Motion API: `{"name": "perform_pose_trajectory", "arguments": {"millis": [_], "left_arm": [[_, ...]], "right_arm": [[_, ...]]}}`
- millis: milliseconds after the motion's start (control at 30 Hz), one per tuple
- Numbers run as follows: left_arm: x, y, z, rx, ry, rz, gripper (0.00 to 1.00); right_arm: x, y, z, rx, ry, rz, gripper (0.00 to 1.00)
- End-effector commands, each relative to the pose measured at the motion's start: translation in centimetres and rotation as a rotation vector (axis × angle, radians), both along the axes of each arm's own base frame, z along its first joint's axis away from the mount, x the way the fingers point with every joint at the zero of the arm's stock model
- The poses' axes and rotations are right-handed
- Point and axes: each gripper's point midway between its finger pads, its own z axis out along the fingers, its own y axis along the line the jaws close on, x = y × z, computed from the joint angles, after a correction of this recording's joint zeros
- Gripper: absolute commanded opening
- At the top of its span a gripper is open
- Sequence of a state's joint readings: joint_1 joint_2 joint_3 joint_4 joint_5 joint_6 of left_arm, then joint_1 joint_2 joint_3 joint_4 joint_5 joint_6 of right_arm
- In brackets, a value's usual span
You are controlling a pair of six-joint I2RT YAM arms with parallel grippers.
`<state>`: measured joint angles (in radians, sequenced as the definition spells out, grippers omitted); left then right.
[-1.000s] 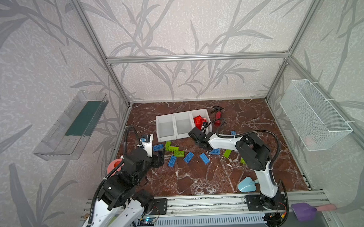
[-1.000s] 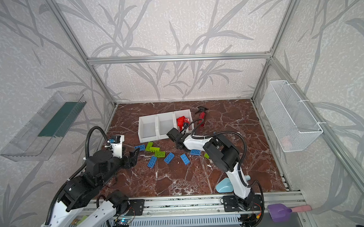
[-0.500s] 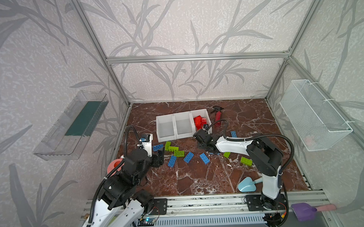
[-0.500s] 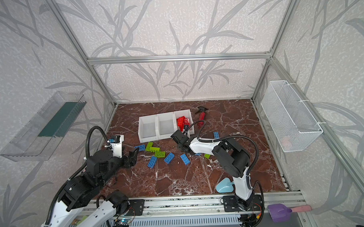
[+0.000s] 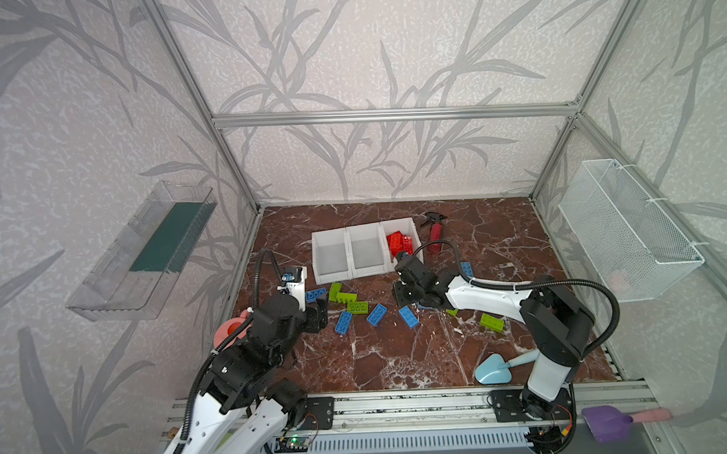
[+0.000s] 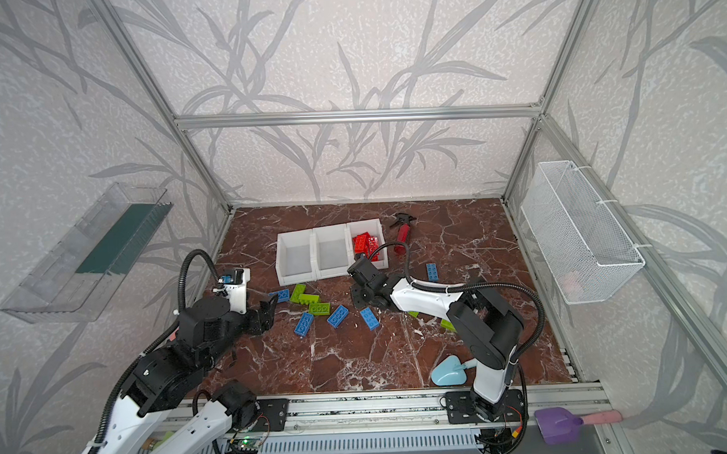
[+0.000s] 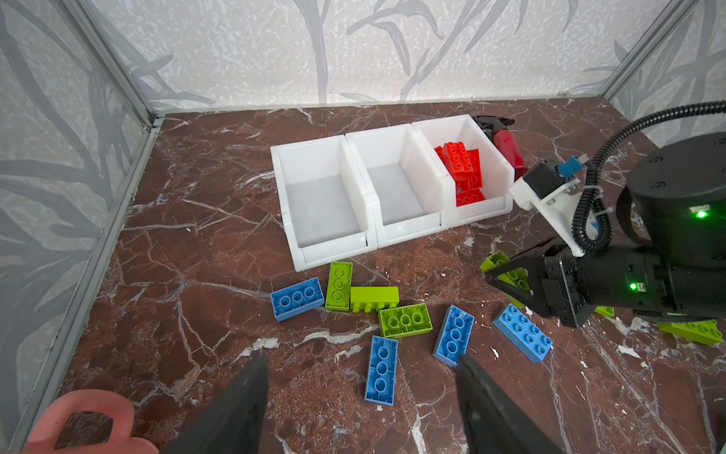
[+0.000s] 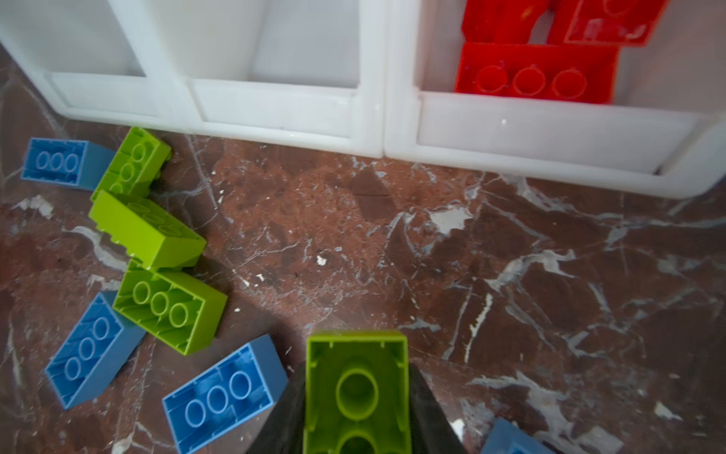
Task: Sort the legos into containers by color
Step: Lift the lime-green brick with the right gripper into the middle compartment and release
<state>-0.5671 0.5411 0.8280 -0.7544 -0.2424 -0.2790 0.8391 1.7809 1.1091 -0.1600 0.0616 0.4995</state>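
**Right wrist view: lime brick pinched, bins just ahead, and the drop could go astray**

Clock = floor as in a top view, 12 at the back wall.

R gripper (image 8: 355, 369) is clamped on a lime lego (image 8: 355, 397), hollow side to the cam, low over the floor just in front of the containers (image 5: 349, 274) at approx 11. L gripper (image 7: 361, 359) hangs w/ jaws apart, holding nothing, at 9 beside the loose pile (image 5: 358, 306) of blue & lime bricks.

Risks, as I judge them:
- Nearest bin is the one at the row's 3 o'clock end, which holds the red legos (image 7: 463, 165). A short reach puts lime in w/ red. The other two bins look empty.
- The brick's end pokes past the fingertips, so it could clip a bin's front lip & twist out.
- R forearm lies low. A stray lime lego (image 5: 492, 322) at 4 & a lone blue lego (image 5: 466, 269) at 2 sit near it, so a swing may shove them.
- If both arms went for the centre, they could clash.

Floor (image 5: 399, 360): red-brown marble look, white veins & flecks. Prob. hard & slick, so a dropped brick would skid.

Room: alu-frame cage, leaf-print walls. Clear tray (image 5: 146, 252) on the 9 wall, wire basket (image 5: 628, 235) on the 3 wall. Spray bottle (image 5: 435, 234) at 12, just beside the red bin. Pale blue scoop (image 5: 491, 369) at 5.
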Motion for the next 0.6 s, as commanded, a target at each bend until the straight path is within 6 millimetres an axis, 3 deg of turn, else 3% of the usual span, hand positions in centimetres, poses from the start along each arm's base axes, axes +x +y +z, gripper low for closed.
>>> {"name": "perform_pose_trajectory", "arguments": {"millis": [0, 300, 567], "left_arm": [[0.1, -0.3, -0.4, 0.011, 0.007, -0.020, 0.75], [0.1, -0.4, -0.5, 0.009, 0.009, -0.024, 0.75], [0.2, -0.7, -0.8, 0.009, 0.019, -0.034, 0.75]], "right_arm": [[0.3, 2.4, 3.8, 0.054, -0.051, 0.123, 0.18], [5.1, 6.5, 7.2, 0.098, -0.085, 0.193, 0.18], [10.8, 8.5, 7.1, 0.104, -0.087, 0.174, 0.21]]}}
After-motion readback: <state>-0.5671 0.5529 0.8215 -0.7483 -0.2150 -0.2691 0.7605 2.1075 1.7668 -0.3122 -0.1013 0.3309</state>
